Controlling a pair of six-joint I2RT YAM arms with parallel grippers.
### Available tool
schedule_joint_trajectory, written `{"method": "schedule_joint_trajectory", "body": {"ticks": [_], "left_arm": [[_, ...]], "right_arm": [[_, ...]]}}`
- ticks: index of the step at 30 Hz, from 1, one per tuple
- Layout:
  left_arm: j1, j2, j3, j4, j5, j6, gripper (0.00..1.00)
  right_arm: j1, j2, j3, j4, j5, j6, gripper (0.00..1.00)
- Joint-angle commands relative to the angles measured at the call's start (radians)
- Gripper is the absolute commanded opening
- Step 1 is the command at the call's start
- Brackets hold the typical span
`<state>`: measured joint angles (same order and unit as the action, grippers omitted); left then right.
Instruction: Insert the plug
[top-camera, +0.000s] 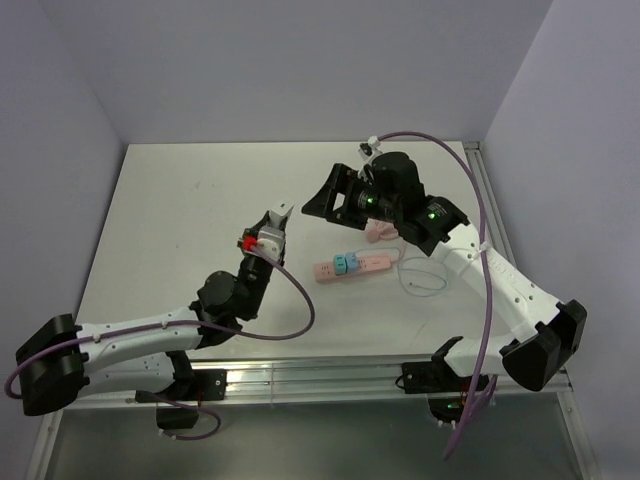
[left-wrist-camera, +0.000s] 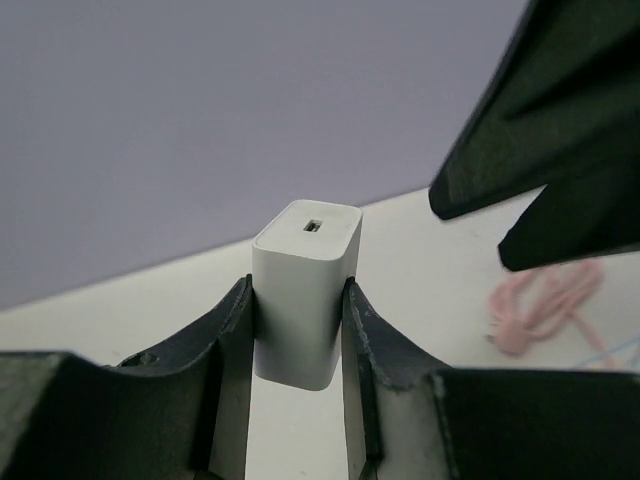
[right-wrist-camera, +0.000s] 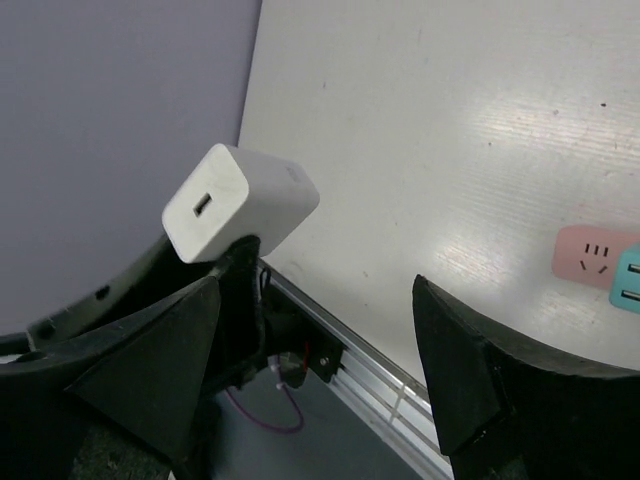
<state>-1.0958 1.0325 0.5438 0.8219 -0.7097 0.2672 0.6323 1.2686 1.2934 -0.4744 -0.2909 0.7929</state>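
The small teal-green, cube-shaped plastic plug (top-camera: 346, 263) sits on the long pink plastic power strip (top-camera: 375, 264) at the centre of the top view. It is below and right of the right gripper (top-camera: 322, 207), the nearer one, whose jaws gape empty. The strip's long axis runs left-right. The left gripper (top-camera: 280, 216), left of the strip, clamps a smooth white rounded block (left-wrist-camera: 305, 290)

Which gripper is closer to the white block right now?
Left. The left gripper is clamped on the white block; the right gripper hangs open beside it, apart.
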Motion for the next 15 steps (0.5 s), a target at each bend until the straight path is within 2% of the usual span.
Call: {"method": "schedule_joint_trajectory", "body": {"ticks": [1, 4, 8, 10, 12, 15], "left_arm": [[-0.024, 0.087, -0.038, 0.471, -0.093, 0.426, 0.00], [-0.050, 0.190, -0.048, 0.644, -0.057, 0.639, 0.00], [-0.078, 0.391, -0.044, 1.010, -0.011, 0.997, 0.00], [-0.084, 0.495, -0.024, 1.039, 0.015, 1.113, 0.00], [-0.088, 0.517, -0.010, 1.039, 0.032, 1.107, 0.00], [-0.093, 0.512, 0.016, 1.039, 0.016, 1.069, 0.00]], "right_arm": [[-0.014, 0.035, 0.079, -0.006, 0.027, 0.058, 0.84], [-0.020, 0.055, 0.090, 0.034, -0.013, 0.095, 0.78], [-0.019, 0.118, 0.184, -0.001, -0.025, 0.059, 0.76], [-0.022, 0.136, 0.216, -0.006, -0.043, 0.046, 0.76], [-0.028, 0.159, 0.230, -0.009, -0.096, 0.029, 0.76], [-0.031, 0.147, 0.189, -0.001, -0.087, 0.032, 0.76]]}}
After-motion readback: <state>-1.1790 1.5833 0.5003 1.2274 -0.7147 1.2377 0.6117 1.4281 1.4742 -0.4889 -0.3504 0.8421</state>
